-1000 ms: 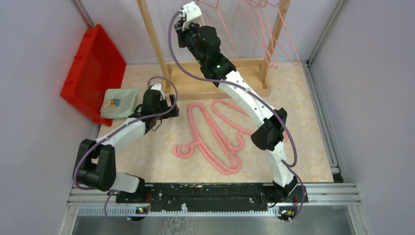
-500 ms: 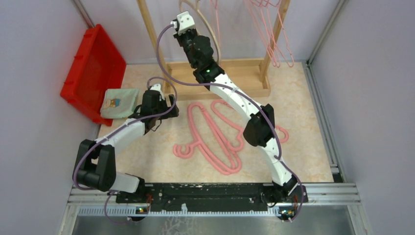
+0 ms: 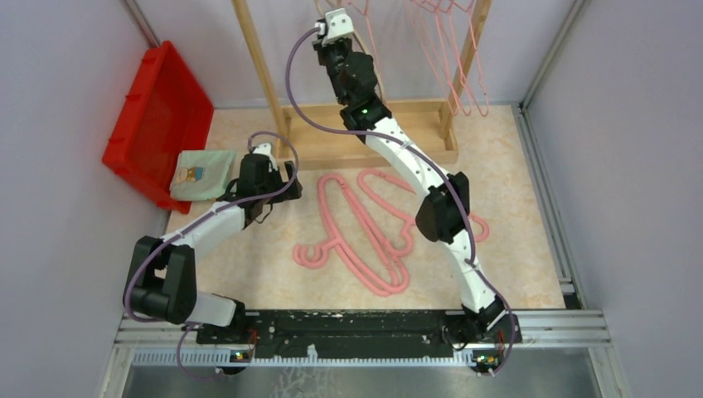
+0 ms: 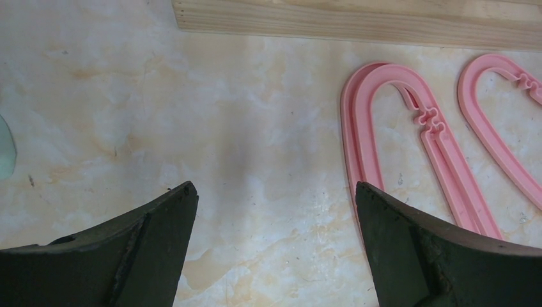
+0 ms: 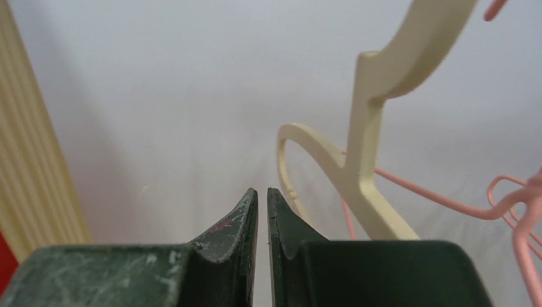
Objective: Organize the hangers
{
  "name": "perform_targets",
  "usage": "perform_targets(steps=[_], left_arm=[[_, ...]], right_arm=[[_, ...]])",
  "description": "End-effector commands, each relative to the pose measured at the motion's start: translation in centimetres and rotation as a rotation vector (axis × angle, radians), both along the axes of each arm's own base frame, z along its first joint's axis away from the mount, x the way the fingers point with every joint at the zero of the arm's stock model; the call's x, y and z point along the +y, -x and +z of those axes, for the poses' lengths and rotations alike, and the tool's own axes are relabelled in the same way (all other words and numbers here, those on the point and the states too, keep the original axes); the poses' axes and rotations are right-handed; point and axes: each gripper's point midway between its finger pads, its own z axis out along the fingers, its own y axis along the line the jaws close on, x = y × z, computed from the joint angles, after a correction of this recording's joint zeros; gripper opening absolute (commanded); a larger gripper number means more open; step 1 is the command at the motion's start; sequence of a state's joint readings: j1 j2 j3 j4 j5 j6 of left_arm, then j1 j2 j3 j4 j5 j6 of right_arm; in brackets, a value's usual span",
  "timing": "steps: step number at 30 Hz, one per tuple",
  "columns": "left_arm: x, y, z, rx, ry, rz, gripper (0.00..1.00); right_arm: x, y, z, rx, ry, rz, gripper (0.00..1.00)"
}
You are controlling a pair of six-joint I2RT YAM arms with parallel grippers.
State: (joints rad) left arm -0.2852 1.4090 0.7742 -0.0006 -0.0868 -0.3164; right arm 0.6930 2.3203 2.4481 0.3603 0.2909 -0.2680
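Several thick pink hangers lie overlapping on the table in the top view. Two of their rounded ends show in the left wrist view, with the right finger over one rim. My left gripper is open and empty, low over bare table just left of them. Thin pink hangers hang on the wooden rack. My right gripper is raised at the rack's top, shut on nothing. A beige hanger hangs just right of it, apart from the fingers, with thin pink hangers beyond.
A red bin leans at the back left with a pale green cloth at its edge. The wooden rack's post and base board stand at the back. The board lies just ahead of my left gripper. Walls close in both sides.
My right arm swung left and lower at the rack, then back right and up. The beige hanger seen half a second ago beside it is now partly hidden behind it in the top view. The left arm has not moved.
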Motion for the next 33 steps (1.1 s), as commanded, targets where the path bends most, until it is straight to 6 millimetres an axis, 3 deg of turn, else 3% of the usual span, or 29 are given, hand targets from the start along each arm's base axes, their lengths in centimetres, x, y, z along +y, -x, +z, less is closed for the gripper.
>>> perform_targets(steps=[1, 5, 13, 19, 28, 33], left_arm=[[-0.1, -0.1, 0.1, -0.016, 0.018, -0.004, 0.98], [-0.2, 0.0, 0.1, -0.013, 0.026, -0.005, 0.98], [0.0, 0.3, 0.1, -0.011, 0.021, 0.000, 0.98], [0.1, 1.0, -0.5, 0.003, 0.027, 0.002, 0.99], [0.2, 1.3, -0.7, 0.006, 0.030, 0.004, 0.98], [0.2, 1.4, -0.6, 0.008, 0.031, 0.005, 0.98]], right_arm=[[-5.4, 1.6, 7.4, -0.105, -0.156, -0.047, 0.11], [-8.2, 0.8, 7.4, -0.098, -0.159, -0.130, 0.11], [-13.4, 1.2, 8.7, -0.119, -0.177, -0.261, 0.11], [-16.2, 1.2, 8.8, -0.114, -0.169, -0.335, 0.11], [-20.8, 1.4, 7.9, -0.077, -0.164, -0.495, 0.10], [-24.4, 1.6, 6.9, -0.043, -0.155, -0.592, 0.10]])
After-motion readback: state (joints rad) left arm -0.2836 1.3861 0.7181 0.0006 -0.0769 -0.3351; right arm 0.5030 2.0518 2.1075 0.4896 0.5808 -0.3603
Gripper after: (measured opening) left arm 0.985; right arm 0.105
